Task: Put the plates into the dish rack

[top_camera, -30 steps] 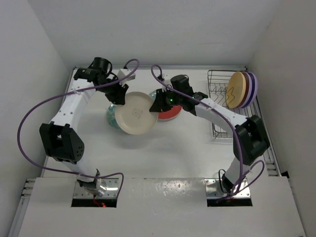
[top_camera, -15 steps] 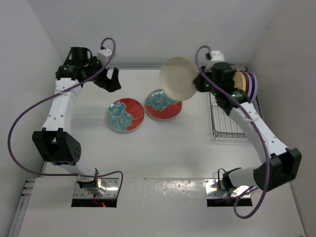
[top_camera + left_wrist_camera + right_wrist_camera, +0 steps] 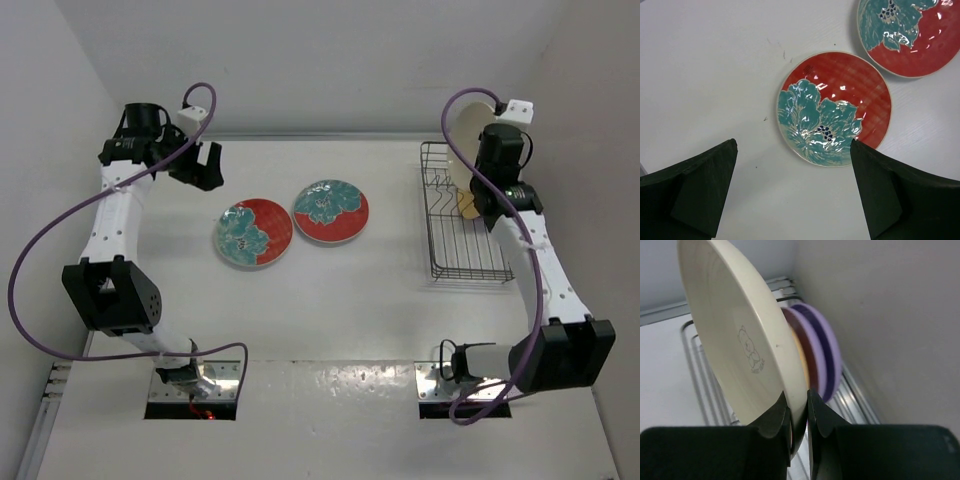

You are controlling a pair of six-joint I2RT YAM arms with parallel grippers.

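Two red plates with teal flowers lie flat mid-table, one on the left and one on the right. My left gripper is open and empty, high above the left one. My right gripper is shut on the rim of the cream plate, held on edge over the far end of the wire dish rack. A yellow-orange plate and two lavender plates stand in the rack just behind it.
The right wall runs close beside the rack. The back wall is just beyond both grippers. Purple cables loop off both arms.
The right arm has carried the cream plate from mid-table, where both grippers held it, to above the rack's far end. The left gripper let go and drew back to the far left corner.
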